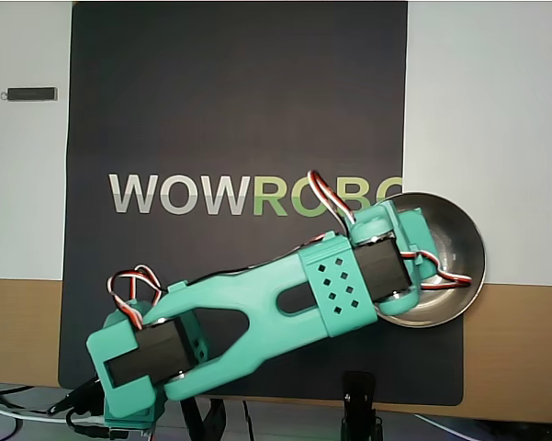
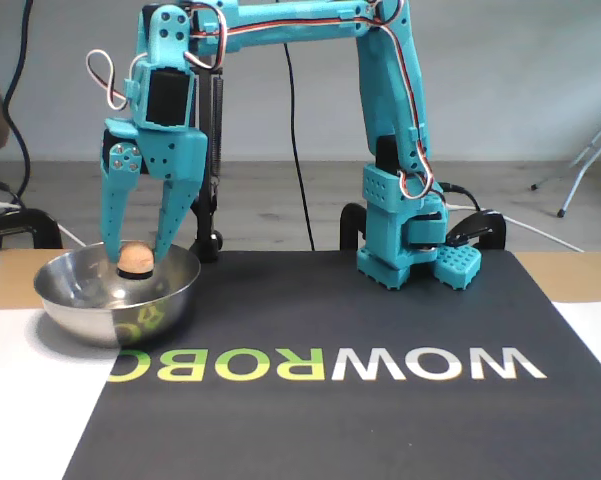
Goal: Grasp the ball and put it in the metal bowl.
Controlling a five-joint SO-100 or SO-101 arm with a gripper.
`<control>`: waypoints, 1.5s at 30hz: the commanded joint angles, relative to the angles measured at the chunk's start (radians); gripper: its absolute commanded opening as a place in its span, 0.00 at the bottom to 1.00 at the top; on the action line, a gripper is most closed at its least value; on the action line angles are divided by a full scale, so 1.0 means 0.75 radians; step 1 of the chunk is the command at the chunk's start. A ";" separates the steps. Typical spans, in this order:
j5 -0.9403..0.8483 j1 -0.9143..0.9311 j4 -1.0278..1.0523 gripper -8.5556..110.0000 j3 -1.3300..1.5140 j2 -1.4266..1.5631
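Seen from the fixed view, far left: steel bowl (image 2: 115, 298) sits half on the white sheet (image 2: 30, 400), half on the black mat (image 2: 360, 330), its right edge over the mat's edge. Claw (image 2: 135, 255) hangs straight down into the bowl, fingers (image 2: 170, 215) pinching the ball (image 2: 135, 258) from both sides. Ball is held at about rim height over the bowl's middle; can't tell if it touches the bottom. Going right: teal arm (image 2: 280, 20) runs level across the top from the wrist to the elbow, then drops to the base (image 2: 405, 240) at the mat's back edge. Upside-down WOWROBO lettering (image 2: 325, 365) runs along the mat in front.

Overhead view, left to right: small dark stick (image 1: 32, 94) lies on the white sheet at upper left, well apart from everything. Arm (image 1: 257, 303) crosses the mat diagonally from lower left. Bowl (image 1: 455, 248) is at right, overhanging the mat's right edge; wrist covers its left part, so ball and fingertips are hidden there
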 commanded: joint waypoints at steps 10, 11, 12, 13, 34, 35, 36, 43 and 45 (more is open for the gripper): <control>0.004 -0.002 -0.014 0.10 -0.061 0.006; 0.004 -0.002 -0.014 0.10 -0.061 0.006; 0.004 -0.002 -0.014 0.10 -0.061 0.006; 0.004 -0.002 -0.014 0.10 -0.061 0.006; 0.004 -0.002 -0.014 0.29 -0.057 0.004; 0.004 -0.002 -0.014 0.29 -0.057 0.004; 0.004 0.000 -0.014 0.29 -0.057 0.004; 0.004 0.000 -0.014 0.29 -0.059 0.004; 0.004 0.000 -0.014 0.29 -0.059 0.004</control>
